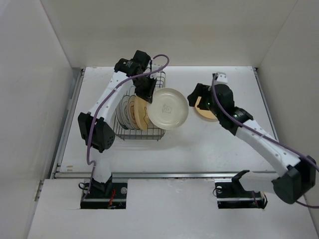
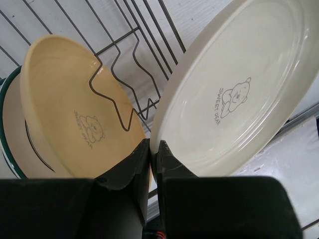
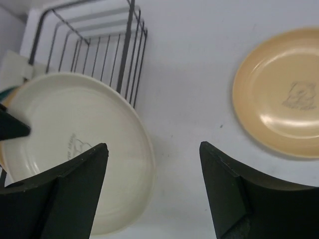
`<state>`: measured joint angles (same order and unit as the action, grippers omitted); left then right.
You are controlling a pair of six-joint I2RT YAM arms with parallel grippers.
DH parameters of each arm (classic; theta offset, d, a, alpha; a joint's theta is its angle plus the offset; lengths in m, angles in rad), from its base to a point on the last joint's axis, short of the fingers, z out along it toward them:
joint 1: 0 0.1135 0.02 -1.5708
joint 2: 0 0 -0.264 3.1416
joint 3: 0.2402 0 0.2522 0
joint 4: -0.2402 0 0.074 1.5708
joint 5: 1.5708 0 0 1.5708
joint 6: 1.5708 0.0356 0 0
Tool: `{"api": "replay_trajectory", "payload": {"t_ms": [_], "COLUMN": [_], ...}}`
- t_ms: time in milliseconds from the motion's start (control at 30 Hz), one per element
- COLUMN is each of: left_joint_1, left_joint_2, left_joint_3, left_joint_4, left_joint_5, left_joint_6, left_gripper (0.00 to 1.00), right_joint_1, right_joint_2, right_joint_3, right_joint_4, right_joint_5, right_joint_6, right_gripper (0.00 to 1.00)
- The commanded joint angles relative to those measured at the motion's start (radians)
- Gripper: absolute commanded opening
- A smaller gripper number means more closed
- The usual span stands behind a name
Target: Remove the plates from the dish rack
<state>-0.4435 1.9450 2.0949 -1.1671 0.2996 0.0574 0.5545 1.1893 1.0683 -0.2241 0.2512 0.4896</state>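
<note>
Grip: my left end effector [image 2: 153,149] pinches the rim of the round glossy cream plate [image 2: 234,94].
Plate position: tilted, held across the right side of the dark wire dish rack [image 1: 154,132], off the white worktop [image 1: 199,149].
Other arm: my right end effector [image 3: 153,149] has its fingers spread and holds nothing.
Already out: a round tan-orange plate [image 3: 284,94] lies flat on the worktop, right of the rack.
In rack: an upright tan plate [image 2: 75,114] and a green-rimmed white plate [image 2: 7,144].
Handling: the pinch is narrow, so I judge I should carry slowly, clear the wires, hold the plate still for my right end effector to take its free rim, then release.
</note>
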Motion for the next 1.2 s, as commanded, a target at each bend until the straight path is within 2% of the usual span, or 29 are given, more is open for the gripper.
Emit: {"api": "replay_trajectory", "payload": {"t_ms": [0, 100, 133, 300, 333, 400, 433, 533, 567, 700, 733, 767, 800, 833, 967, 1000, 1033, 1167], "left_joint_1": [-0.001, -0.001, -0.001, -0.001, -0.001, -0.001, -0.001, -0.001, -0.001, -0.001, -0.001, -0.001, -0.001, -0.001, -0.001, -0.001, -0.001, 0.031], "left_joint_2": [-0.056, -0.066, -0.075, -0.075, -0.084, -0.084, -0.084, -0.093, -0.093, -0.104, -0.104, -0.104, -0.104, -0.113, -0.167, -0.196, -0.213, -0.302], "left_joint_3": [0.036, 0.025, 0.025, 0.025, 0.025, 0.025, 0.025, 0.025, 0.025, 0.025, 0.025, 0.034, 0.043, 0.043, 0.053, 0.053, 0.053, -0.004], "left_joint_4": [-0.002, -0.002, -0.002, -0.002, -0.002, -0.002, -0.002, -0.002, -0.002, -0.011, -0.011, -0.020, -0.020, -0.020, -0.009, 0.000, 0.000, 0.021], "left_joint_5": [0.027, 0.027, 0.027, 0.027, 0.038, 0.038, 0.051, 0.088, 0.101, 0.072, 0.061, 0.034, 0.020, 0.006, -0.085, -0.149, -0.187, -0.382], "left_joint_6": [-0.011, -0.011, -0.011, -0.011, -0.011, -0.011, -0.011, -0.011, -0.011, -0.001, 0.011, 0.012, 0.012, 0.012, 0.003, 0.002, 0.002, -0.016], "left_gripper": [0.00, 0.00, 0.00, 0.00, 0.00, 0.00, 0.00, 0.00, 0.00, 0.00, 0.11, 0.32, 0.82, 1.00, 1.00, 1.00, 1.00, 1.00], "right_joint_1": [-0.059, -0.077, -0.087, -0.087, -0.087, -0.087, -0.087, -0.096, -0.096, -0.137, -0.148, -0.160, -0.177, -0.214, -0.318, -0.367, -0.367, -0.494], "right_joint_2": [0.067, 0.076, 0.076, 0.131, 0.142, 0.174, 0.184, 0.196, 0.196, 0.153, 0.124, 0.109, 0.096, 0.073, 0.059, 0.059, 0.069, 0.147], "right_joint_3": [-0.020, -0.054, -0.063, -0.073, -0.073, -0.073, -0.073, -0.073, -0.073, -0.083, -0.084, -0.084, -0.084, -0.084, -0.084, -0.084, -0.084, -0.120], "right_joint_4": [-0.016, 0.066, 0.075, 0.110, 0.123, 0.135, 0.135, 0.149, 0.149, 0.137, 0.126, 0.114, 0.080, 0.060, -0.075, -0.111, -0.124, -0.135], "right_joint_5": [-0.309, -0.395, -0.395, -0.446, -0.458, -0.501, -0.518, -0.530, -0.530, -0.453, -0.426, -0.399, -0.339, -0.308, -0.117, -0.074, -0.073, -0.049], "right_joint_6": [0.078, 0.078, 0.078, 0.057, 0.056, 0.056, 0.056, 0.056, 0.056, 0.109, 0.125, 0.170, 0.194, 0.219, 0.334, 0.368, 0.383, 0.434], "right_gripper": [0.78, 0.72, 0.72, 0.59, 0.51, 0.39, 0.26, 0.13, 0.00, 0.00, 0.00, 0.00, 0.00, 0.00, 0.00, 0.00, 0.00, 0.00]}}
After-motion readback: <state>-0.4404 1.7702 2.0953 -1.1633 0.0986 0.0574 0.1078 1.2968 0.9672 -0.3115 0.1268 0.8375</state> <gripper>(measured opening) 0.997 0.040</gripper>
